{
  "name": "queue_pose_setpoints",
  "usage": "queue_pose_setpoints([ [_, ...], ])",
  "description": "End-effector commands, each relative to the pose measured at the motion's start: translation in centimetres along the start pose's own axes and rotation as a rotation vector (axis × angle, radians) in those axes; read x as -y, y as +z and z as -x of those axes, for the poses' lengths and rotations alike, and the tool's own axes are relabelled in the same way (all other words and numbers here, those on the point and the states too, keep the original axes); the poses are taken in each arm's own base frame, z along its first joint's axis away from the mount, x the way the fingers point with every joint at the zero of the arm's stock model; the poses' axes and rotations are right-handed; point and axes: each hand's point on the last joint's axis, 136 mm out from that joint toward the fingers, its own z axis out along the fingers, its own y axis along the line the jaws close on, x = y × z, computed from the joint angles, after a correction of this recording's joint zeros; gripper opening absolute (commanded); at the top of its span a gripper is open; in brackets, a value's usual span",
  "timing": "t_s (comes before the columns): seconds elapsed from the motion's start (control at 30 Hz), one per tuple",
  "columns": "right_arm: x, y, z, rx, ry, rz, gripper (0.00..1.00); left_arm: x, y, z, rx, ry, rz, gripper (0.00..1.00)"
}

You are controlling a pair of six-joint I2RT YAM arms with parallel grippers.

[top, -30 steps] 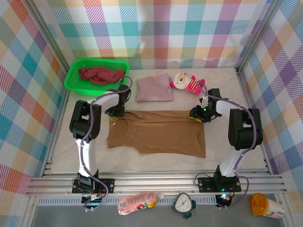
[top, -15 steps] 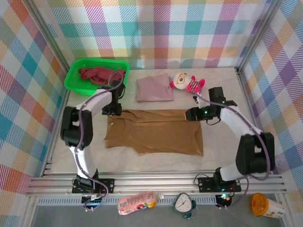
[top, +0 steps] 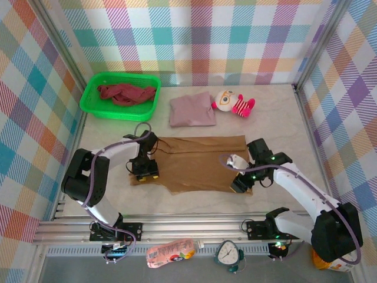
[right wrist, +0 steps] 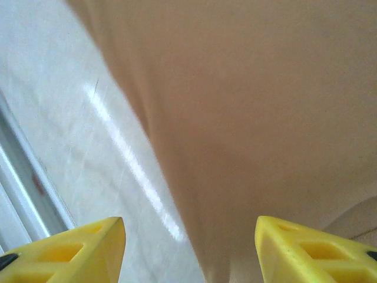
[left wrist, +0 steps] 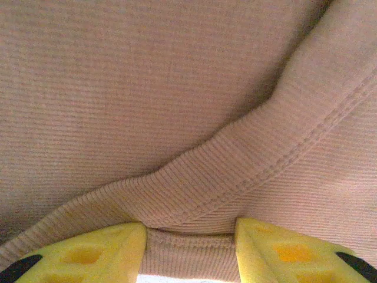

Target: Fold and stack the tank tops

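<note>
The tan-brown tank top lies spread flat across the middle of the table. My left gripper is pressed down on its near left corner. In the left wrist view a ribbed hem runs between the yellow fingers of the left gripper, whose jaws stand apart. My right gripper hangs open over the near right edge, half over cloth, half over bare table. The mauve-pink tank top lies folded at the back. In the green basket the maroon tank top is crumpled.
A pink-and-white striped plush toy lies right of the folded mauve-pink top. A metal rail borders the near table edge, with a bottle and a small clock beyond it. Plaid walls enclose three sides.
Both grippers have moved from the far edge of the tan-brown top to its near edge. The left gripper has opened and let the cloth go, and the right has widened.
</note>
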Motion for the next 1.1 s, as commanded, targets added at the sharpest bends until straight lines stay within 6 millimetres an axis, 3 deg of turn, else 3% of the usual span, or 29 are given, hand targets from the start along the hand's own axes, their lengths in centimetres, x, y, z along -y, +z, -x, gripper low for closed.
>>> queue_pose_setpoints([
  [0.0, -1.1, 0.3, -3.4, -0.123, -0.131, 0.013, 0.60, -2.8, 2.1, 0.1, -0.021, -0.021, 0.074, 0.45],
  [0.1, -1.6, 0.8, -4.1, -0.151, -0.173, 0.021, 0.59, -4.8, 2.1, 0.7, -0.021, -0.032, 0.108, 0.44],
  [0.23, -2.4, 1.9, -3.7, -0.143, -0.223, 0.041, 0.56, -5.7, 0.8, 2.3, 0.003, -0.011, 0.133, 0.44],
  [0.33, -3.5, 2.9, -3.4, -0.136, -0.272, 0.062, 0.54, -5.7, -0.5, 3.4, 0.023, -0.010, 0.130, 0.47],
  [0.43, -4.6, 3.5, -3.9, -0.182, -0.303, 0.098, 0.51, -4.8, -1.7, 3.2, 0.024, -0.030, 0.082, 0.50],
  [0.53, -5.1, 3.9, -3.9, -0.194, -0.329, 0.106, 0.50, -3.6, -2.3, 1.5, 0.017, -0.061, 0.023, 0.51],
  [0.7, -5.4, 5.1, -4.3, -0.250, -0.355, 0.124, 0.49, -0.8, -2.0, -2.9, -0.020, -0.110, -0.057, 0.51],
  [0.83, -4.6, 6.0, -4.4, -0.288, -0.346, 0.103, 0.42, 0.8, -2.0, -5.6, -0.003, -0.162, -0.100, 0.51],
  [0.93, -4.4, 6.2, -4.5, -0.301, -0.342, 0.095, 0.33, 2.0, -1.4, -7.0, -0.009, -0.204, -0.139, 0.51],
  [1.07, -4.3, 5.9, -4.6, -0.303, -0.342, 0.082, 0.25, 3.3, -0.8, -7.4, 0.007, -0.230, -0.164, 0.51],
])
